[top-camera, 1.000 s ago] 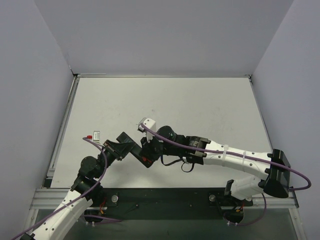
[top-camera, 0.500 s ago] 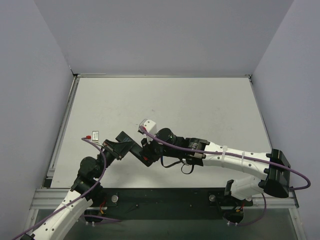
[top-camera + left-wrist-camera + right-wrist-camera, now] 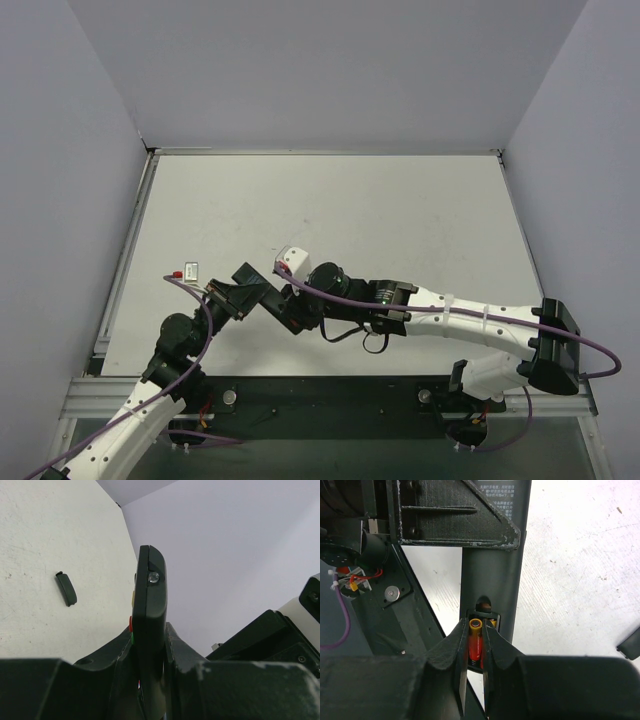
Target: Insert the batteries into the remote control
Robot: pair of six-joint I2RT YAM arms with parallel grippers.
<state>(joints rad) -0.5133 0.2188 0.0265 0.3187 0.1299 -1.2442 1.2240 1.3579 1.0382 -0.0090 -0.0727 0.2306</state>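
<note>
My left gripper [image 3: 150, 641] is shut on the black remote control [image 3: 150, 592] and holds it on edge above the table; its red and green buttons show by the fingers. In the right wrist view the remote's back [image 3: 492, 575] faces me with the battery bay open. My right gripper [image 3: 475, 636] is shut on a red battery [image 3: 475, 641] with a yellow end, which sits in the bay. A second battery's yellow tip [image 3: 493, 623] shows beside it. In the top view the two grippers, left [image 3: 262, 293] and right [image 3: 298, 311], are at the remote and only partly hide it.
The small black cover piece [image 3: 66, 588] lies flat on the white table, and also shows at the edge of the right wrist view [image 3: 630, 647]. A small pale piece [image 3: 191, 269] with a red bit beside it in the top view is my left arm's wrist camera. Walls enclose the table.
My right arm has shifted a little to the left and nearer, closing in on the remote. The left arm and the remote have stayed put.
</note>
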